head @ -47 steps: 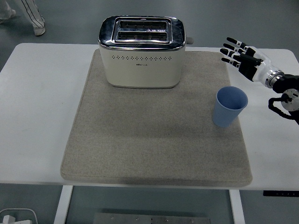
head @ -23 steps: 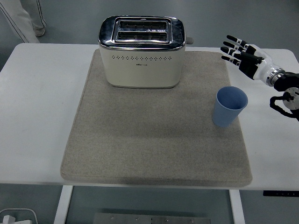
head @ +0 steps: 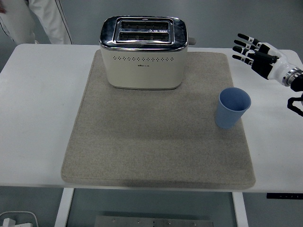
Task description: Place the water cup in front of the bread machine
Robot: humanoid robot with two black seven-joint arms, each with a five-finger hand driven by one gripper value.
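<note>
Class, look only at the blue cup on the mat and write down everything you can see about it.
The blue cup is a plain, handleless tumbler, matte and plastic-looking, wider at its open rim than at its base. It stands upright near the right edge of the grey mat, forward and to the right of the toaster. Its inside looks empty. Only the mat touches it; the right hand hovers behind it with fingers spread, well clear of it.

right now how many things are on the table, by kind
toaster: 1
blue cup: 1
grey mat: 1
total: 3
The toaster and the cup both stand on the mat, which lies on the white table. The right hand hovers open above the table's far right, holding nothing.
</note>
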